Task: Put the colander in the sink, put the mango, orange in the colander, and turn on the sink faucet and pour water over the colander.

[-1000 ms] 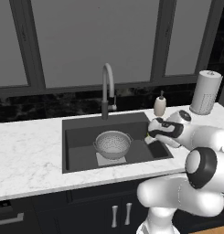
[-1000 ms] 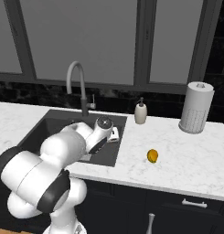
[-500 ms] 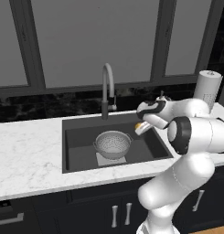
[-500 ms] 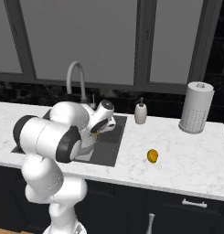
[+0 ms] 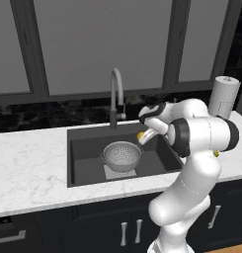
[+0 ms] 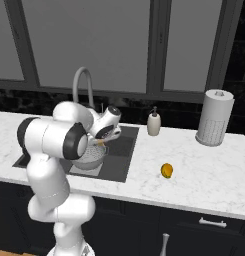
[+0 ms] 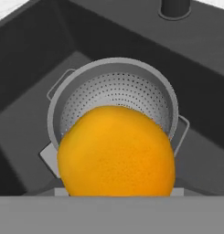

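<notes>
Gripping the orange (image 7: pixel 116 153) between its fingers, the gripper (image 5: pixel 143 133) hangs above the colander (image 7: pixel 114 96) in the sink (image 5: pixel 88 148)

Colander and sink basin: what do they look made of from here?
The colander looks like thin brushed metal: silver-grey, with rows of fine punched holes and small loop handles. The sink looks like matte dark grey composite or coated metal, with no shine on its walls; which one I cannot tell. Both are rendered, so this is appearance only.
</notes>
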Motion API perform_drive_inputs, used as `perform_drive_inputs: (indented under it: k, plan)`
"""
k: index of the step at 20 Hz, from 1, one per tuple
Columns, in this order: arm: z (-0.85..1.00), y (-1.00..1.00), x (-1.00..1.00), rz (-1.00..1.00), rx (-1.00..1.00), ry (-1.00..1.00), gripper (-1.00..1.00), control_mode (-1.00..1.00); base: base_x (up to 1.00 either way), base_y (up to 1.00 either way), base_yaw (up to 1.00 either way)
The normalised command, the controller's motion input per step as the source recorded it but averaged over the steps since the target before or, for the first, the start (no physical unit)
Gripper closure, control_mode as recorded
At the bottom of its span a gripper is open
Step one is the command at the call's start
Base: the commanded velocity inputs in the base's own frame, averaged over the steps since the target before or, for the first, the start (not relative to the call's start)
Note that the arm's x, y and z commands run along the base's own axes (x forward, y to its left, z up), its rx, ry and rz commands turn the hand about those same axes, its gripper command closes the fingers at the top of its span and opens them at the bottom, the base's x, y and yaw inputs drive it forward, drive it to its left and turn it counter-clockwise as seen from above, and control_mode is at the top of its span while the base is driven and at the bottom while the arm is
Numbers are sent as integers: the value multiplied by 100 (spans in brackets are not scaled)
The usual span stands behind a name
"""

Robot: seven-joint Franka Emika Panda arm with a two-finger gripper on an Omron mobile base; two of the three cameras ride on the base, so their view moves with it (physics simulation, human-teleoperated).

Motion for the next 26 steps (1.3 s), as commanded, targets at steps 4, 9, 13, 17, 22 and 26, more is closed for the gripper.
perform_drive_inputs:
  k: [4,9,13,17,22,26]
  plan:
    - [-47,24,3,12,0,0,100,-100,0,0,0]
    - [-46,21,0,12,0,0,100,-100,0,0,0]
    - [-41,19,4,13,0,0,100,-100,0,0,0]
    - [-28,19,11,12,0,0,100,-100,0,0,0]
    - [-29,15,15,11,0,0,100,-100,0,0,0]
    - [-23,14,16,7,0,0,100,-100,0,0,0]
